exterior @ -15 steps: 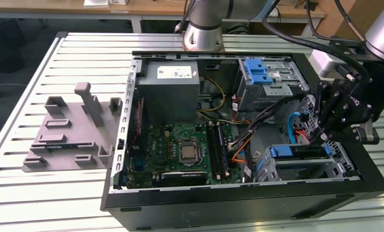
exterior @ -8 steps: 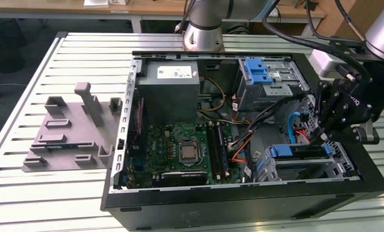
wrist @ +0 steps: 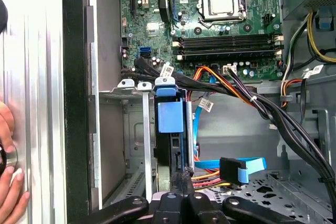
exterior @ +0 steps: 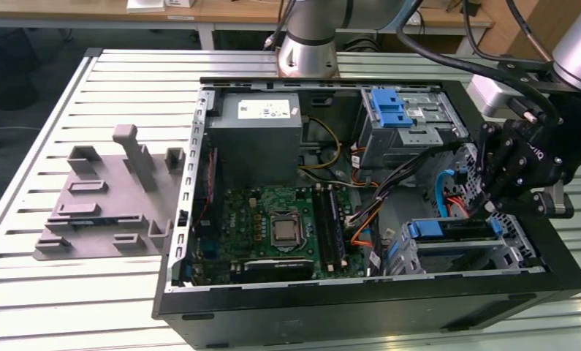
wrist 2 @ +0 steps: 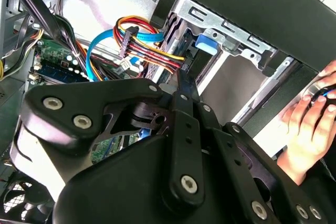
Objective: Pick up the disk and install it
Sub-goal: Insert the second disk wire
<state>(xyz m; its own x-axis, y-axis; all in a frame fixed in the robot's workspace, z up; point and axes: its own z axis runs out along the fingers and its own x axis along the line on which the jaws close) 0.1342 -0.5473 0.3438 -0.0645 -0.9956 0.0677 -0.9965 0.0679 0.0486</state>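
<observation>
The disk [exterior: 453, 229] stands on edge in the drive cage [exterior: 524, 252] at the near right corner of the open computer case, its blue carrier bracket [wrist: 170, 115] facing the motherboard. In the first wrist view the disk's dark edge [wrist: 176, 153] runs from the bracket back to my gripper [wrist: 184, 179]. The fingers are shut together, their tips at the disk's rear end, with nothing between them. In the second wrist view my gripper [wrist 2: 181, 80] points at the cage next to the blue tab [wrist 2: 206, 43]. In the exterior view my gripper [exterior: 493, 208] hangs over the cage's far side.
Orange, red and blue cables [wrist: 239, 169] lie close beside the fingers. The motherboard [exterior: 275, 227], the grey power supply [exterior: 261, 128] and the optical cage with its blue latch [exterior: 392, 110] fill the case. A person's hand [wrist 2: 310, 121] rests outside the case wall. A grey fixture [exterior: 109, 197] sits on the table.
</observation>
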